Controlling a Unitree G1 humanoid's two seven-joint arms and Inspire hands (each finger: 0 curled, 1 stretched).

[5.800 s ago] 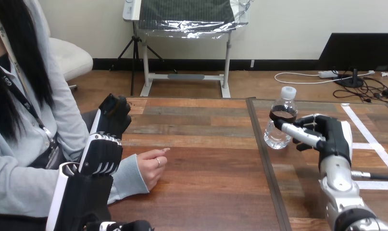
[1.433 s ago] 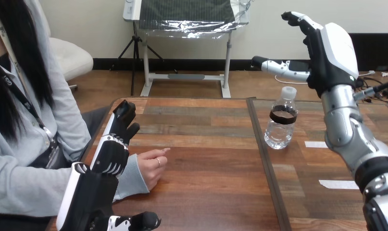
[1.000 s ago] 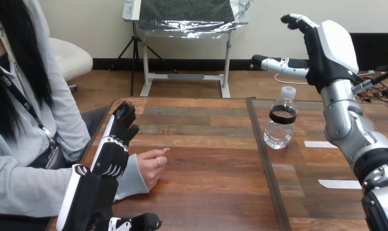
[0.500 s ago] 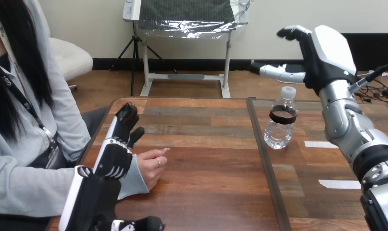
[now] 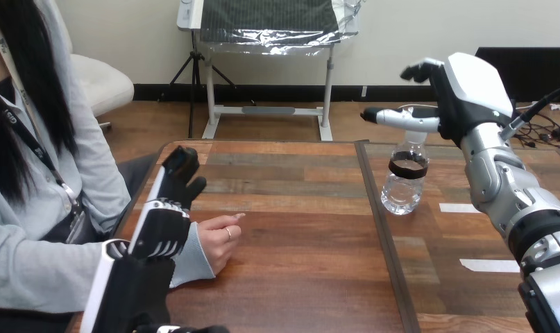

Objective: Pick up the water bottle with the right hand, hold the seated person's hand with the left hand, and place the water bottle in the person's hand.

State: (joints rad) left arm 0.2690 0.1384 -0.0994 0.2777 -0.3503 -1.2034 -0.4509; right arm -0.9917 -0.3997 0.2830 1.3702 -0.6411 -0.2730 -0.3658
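A clear water bottle [image 5: 404,177] with a white cap and a dark label band stands upright on the table right of centre. My right hand [image 5: 457,94] hovers above and just right of its cap, open, with the thumb stretched out over the cap. At the left, my left hand [image 5: 167,208] is raised over the person's wrist, fingers straight and pointing away from me. The person's hand [image 5: 220,239] rests loosely curled on the table beside it. I cannot tell whether my left hand touches the sleeve.
The wooden table [image 5: 291,277] has a dark seam [image 5: 384,236] running front to back left of the bottle. White tape strips [image 5: 488,264] lie on its right part. The person sits at the left edge.
My right hand has risen from beside the bottle to above its cap. My left hand has stayed nearly in place over the person's wrist. The bottle and the person's hand have not moved.
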